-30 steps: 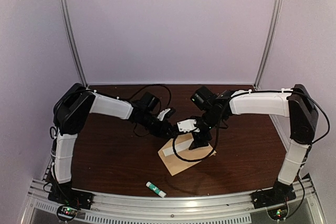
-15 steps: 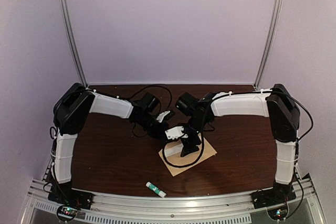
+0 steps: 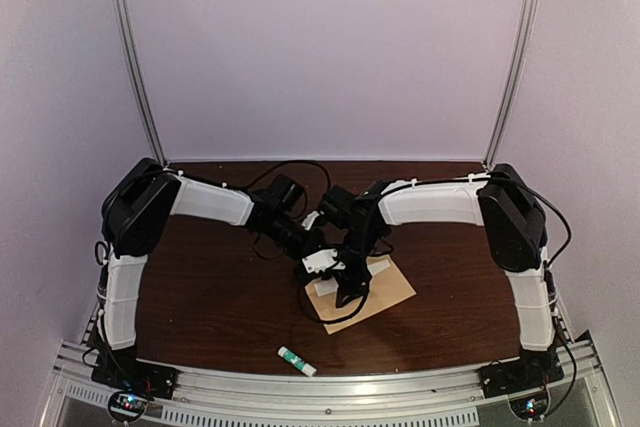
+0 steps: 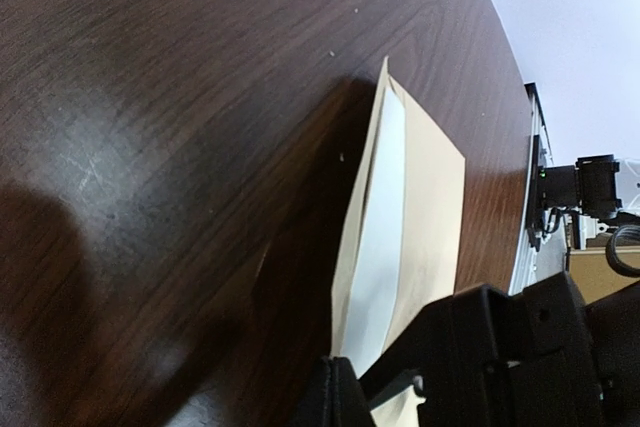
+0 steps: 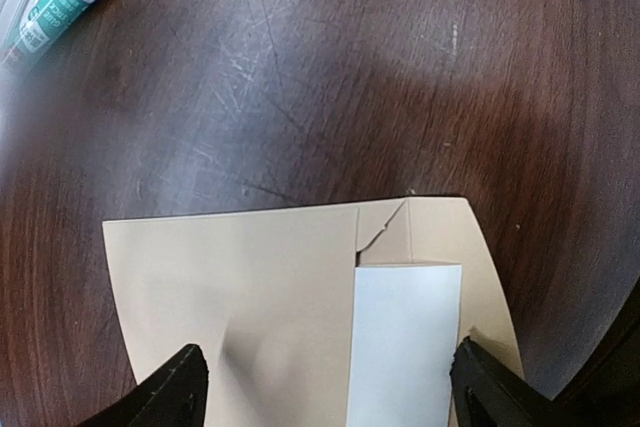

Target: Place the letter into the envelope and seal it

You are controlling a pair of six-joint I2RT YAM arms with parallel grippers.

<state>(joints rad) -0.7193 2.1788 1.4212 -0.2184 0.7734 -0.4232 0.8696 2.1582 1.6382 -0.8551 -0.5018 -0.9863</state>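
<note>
From above, the left arm (image 3: 210,204) and right arm (image 3: 440,202) meet over the envelope (image 3: 388,287), which lies flat mid-table (image 3: 200,297). Their wrists hide part of its far side and middle. A glue stick (image 3: 297,360) lies well apart, nearer the front rail.

The left wrist view looks along the envelope's edge. A pale strip of the letter (image 4: 375,247) sits in its mouth, and that side looks slightly lifted. The left gripper (image 4: 335,397) has its jaws pressed together, apparently pinching the envelope's near edge.

In the right wrist view, the right gripper (image 5: 330,397) hangs above with jaws spread wide, holding nothing. The letter shows as a white rectangle lying on the envelope's right part.

I'd say the task is partway done: the letter is started in but not fully seated. Closing the flap and gluing it are still to come.
</note>
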